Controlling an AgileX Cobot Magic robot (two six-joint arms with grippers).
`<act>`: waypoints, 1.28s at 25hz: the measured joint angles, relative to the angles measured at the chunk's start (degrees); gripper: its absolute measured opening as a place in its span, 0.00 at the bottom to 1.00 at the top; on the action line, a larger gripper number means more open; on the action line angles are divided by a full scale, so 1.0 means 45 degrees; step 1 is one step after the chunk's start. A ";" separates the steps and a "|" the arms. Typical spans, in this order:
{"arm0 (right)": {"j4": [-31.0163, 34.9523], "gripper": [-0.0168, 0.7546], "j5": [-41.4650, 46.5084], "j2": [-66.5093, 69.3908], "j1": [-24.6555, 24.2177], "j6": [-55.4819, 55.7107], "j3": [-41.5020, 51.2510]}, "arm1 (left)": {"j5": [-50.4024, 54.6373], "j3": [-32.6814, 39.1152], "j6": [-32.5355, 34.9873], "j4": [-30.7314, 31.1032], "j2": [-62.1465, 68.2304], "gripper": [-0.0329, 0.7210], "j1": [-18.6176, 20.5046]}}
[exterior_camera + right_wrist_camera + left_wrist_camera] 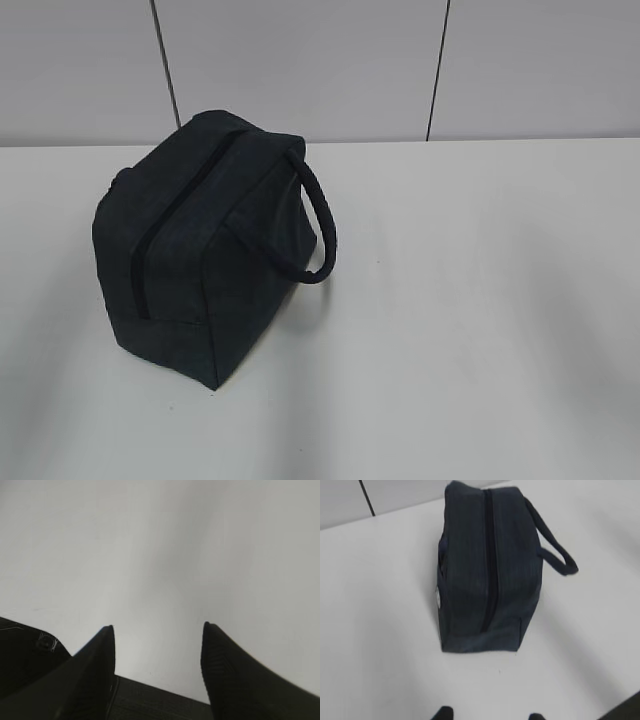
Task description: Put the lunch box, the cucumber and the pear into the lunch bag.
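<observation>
The lunch bag (205,250) is a dark navy boxy fabric bag. It stands on the white table at the left, zipper closed, looped handle (318,225) hanging to its right. It also shows in the left wrist view (487,570), ahead of my left gripper (489,715). That gripper is open and empty, with only its two fingertips showing at the bottom edge. My right gripper (157,630) is open and empty over bare table. Neither gripper shows in the exterior view. The lunch box, the cucumber and the pear are out of view.
The white table (470,330) stretches to the right and front of the bag. A grey panelled wall (330,65) stands behind the table's far edge.
</observation>
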 joint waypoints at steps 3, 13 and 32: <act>0.0082 0.58 0.0378 -0.1263 0.0000 0.0021 0.0684 | 0.0707 0.0963 -0.0024 -0.0149 -0.1655 0.39 0.0000; -0.0003 0.58 0.0620 -0.4991 0.0000 -0.0024 0.3042 | 0.1688 0.2453 -0.0034 -0.0204 -0.7053 0.36 0.0000; 0.1003 0.58 0.0598 -0.8523 0.0000 -0.0374 0.3305 | 0.1844 0.2453 -0.0036 -0.0230 -0.8152 0.36 0.0000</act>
